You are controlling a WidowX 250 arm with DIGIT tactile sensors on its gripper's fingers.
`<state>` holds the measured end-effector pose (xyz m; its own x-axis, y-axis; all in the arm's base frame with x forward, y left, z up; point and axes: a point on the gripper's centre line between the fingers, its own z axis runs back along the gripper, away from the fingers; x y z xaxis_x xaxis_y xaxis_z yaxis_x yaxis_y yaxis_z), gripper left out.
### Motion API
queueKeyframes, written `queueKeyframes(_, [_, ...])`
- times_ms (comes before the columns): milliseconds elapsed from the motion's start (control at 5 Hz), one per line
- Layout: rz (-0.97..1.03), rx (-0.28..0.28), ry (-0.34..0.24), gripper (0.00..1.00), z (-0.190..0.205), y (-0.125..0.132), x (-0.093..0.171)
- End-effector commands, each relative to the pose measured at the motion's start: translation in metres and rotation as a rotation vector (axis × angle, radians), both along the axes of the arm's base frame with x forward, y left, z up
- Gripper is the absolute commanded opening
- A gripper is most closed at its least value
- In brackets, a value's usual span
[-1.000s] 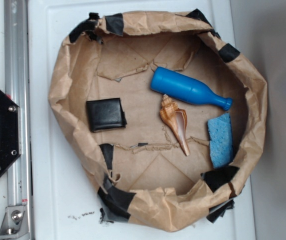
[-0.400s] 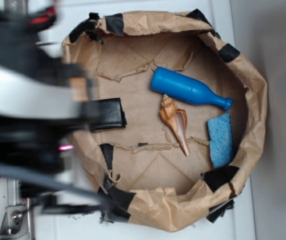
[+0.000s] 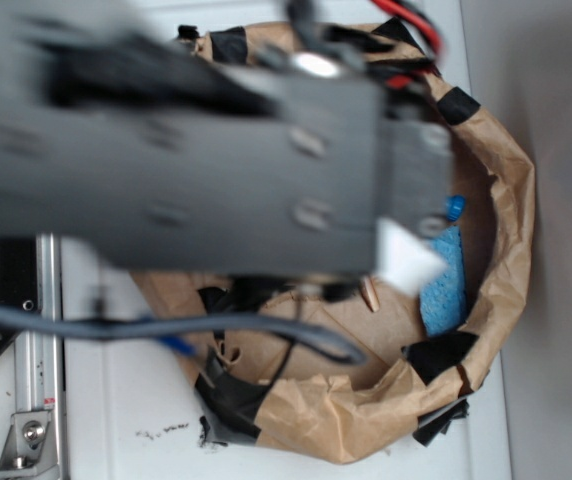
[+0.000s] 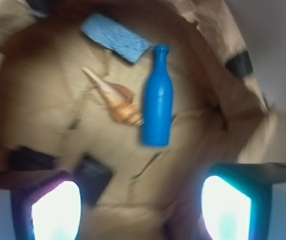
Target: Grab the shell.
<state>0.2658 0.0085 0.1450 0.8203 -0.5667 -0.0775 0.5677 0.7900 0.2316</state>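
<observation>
While the arm blurs over most of the exterior view, the wrist view carries these notes, read left to right with the blue bottle (image 4: 157, 97) as landmark.

Dark square: a black flat thing (image 4: 90, 175) lies low and well left of the bottle's base, partly behind the left finger; too blurred to name.

Shell: the shell (image 4: 114, 98) lies on the paper floor just left of the bottle, knobbly spire touching or nearly touching the bottle's side near its base, pointed tail angled away toward the sponge. In the exterior view only its tail tip (image 3: 371, 296) shows under the arm.

Sponge: a blue sponge (image 4: 114, 36) rests up and left of the bottle's neck, apart from the shell's tail.

Bin: the brown paper wall (image 4: 218, 60) rings everything, likely to keep loose things within reach.

Gripper: gripper (image 4: 140, 207) hangs above the floor, fingers apart, nothing between them, below the bottle's base.

Judgement: approach stage; the bottle's closeness leaves little room for a finger on that side.
</observation>
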Motion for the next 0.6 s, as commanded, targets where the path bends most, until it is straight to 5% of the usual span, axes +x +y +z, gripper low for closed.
queueKeyframes(0, [-0.346, -0.122, 0.034, 1.00, -0.061, -0.013, 0.021])
queueKeyframes(200, [-0.452, -0.200, 0.046, 1.00, -0.082, -0.035, 0.018])
queueKeyframes(400, [-0.504, -0.128, 0.127, 1.00, -0.115, -0.049, 0.019])
